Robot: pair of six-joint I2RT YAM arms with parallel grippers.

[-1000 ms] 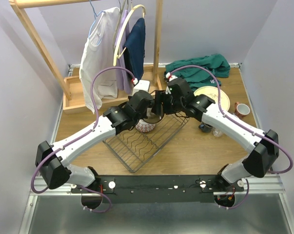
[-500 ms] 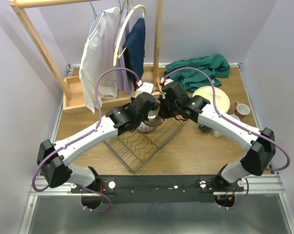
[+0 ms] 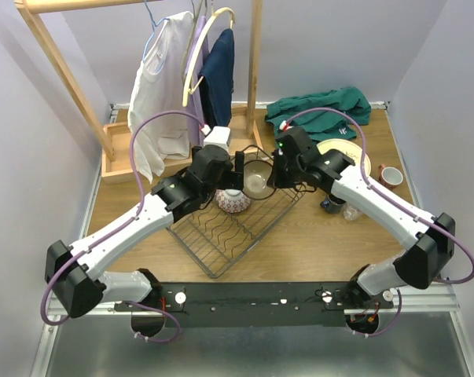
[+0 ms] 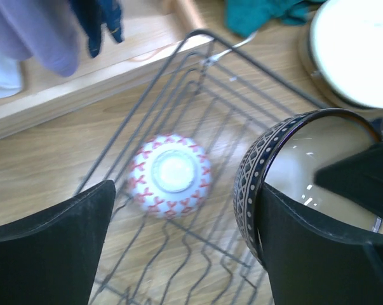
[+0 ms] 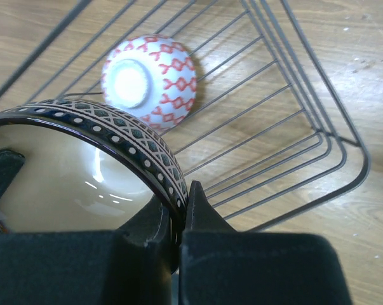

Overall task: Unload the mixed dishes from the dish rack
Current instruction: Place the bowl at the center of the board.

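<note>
A dark bowl (image 3: 258, 180) with a patterned band and cream inside hangs tilted over the far end of the black wire dish rack (image 3: 235, 229). My right gripper (image 3: 274, 174) is shut on its rim (image 5: 177, 190). My left gripper (image 3: 240, 174) is wide open. In the left wrist view the bowl (image 4: 305, 168) rests against its right finger (image 4: 318, 254), with the left finger (image 4: 51, 248) well apart. A white bowl with red pattern (image 3: 231, 201) lies upside down in the rack (image 4: 170, 175) (image 5: 148, 79).
Cream plates (image 3: 354, 157) are stacked right of the rack, with a red cup (image 3: 390, 177), a dark cup (image 3: 331, 206) and a clear glass (image 3: 349, 212) nearby. A wooden clothes rack with hanging clothes (image 3: 174, 78) and green cloth (image 3: 323, 110) stand behind.
The right gripper has closed on the dark bowl's rim. The left gripper has opened and released the bowl, which now sits slightly farther right.
</note>
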